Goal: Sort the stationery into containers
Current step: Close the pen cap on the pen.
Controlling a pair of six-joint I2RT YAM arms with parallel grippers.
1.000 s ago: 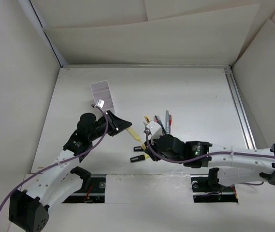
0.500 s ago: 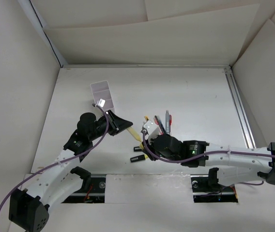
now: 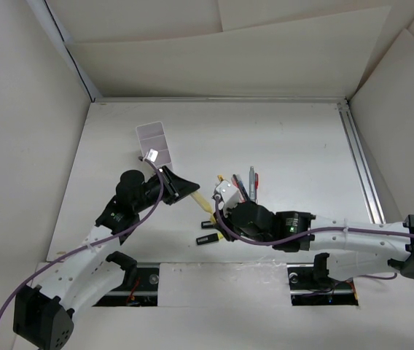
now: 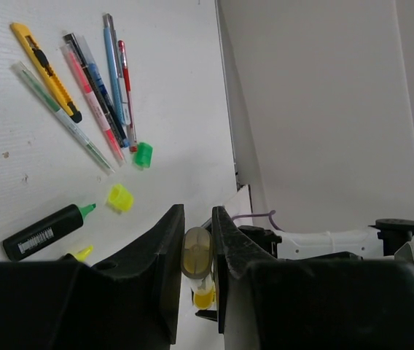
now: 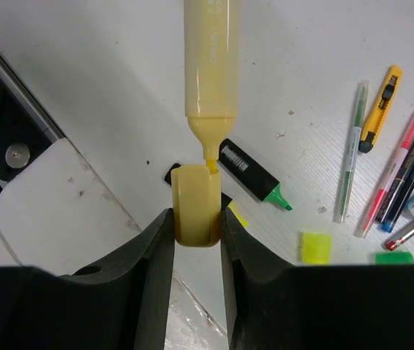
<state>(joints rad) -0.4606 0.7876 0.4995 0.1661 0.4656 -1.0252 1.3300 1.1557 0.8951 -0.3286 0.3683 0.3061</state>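
My left gripper (image 4: 197, 232) (image 3: 186, 191) is shut on the rear end of a pale yellow highlighter (image 4: 196, 252) (image 5: 210, 65) held off the table. My right gripper (image 5: 197, 219) (image 3: 221, 219) is shut on its pale yellow cap (image 5: 196, 206), whose mouth meets the highlighter's tip. On the table lie a black highlighter with a green tip (image 5: 254, 175) (image 4: 45, 232), a loose yellow cap (image 5: 315, 246), a green cap (image 5: 394, 257) and a fan of pens (image 4: 108, 80) (image 3: 249, 182). The white multi-compartment container (image 3: 154, 143) stands behind the left gripper.
A yellow utility knife (image 4: 45, 69) (image 5: 382, 106) and a green pen (image 5: 350, 160) lie beside the pens. A second black highlighter (image 3: 207, 239) lies near the front edge. A metal rail (image 3: 360, 168) runs along the table's right side.
The right arm has crept slightly left and up, bringing the cap closer to the highlighter's tip. The left arm has held still.
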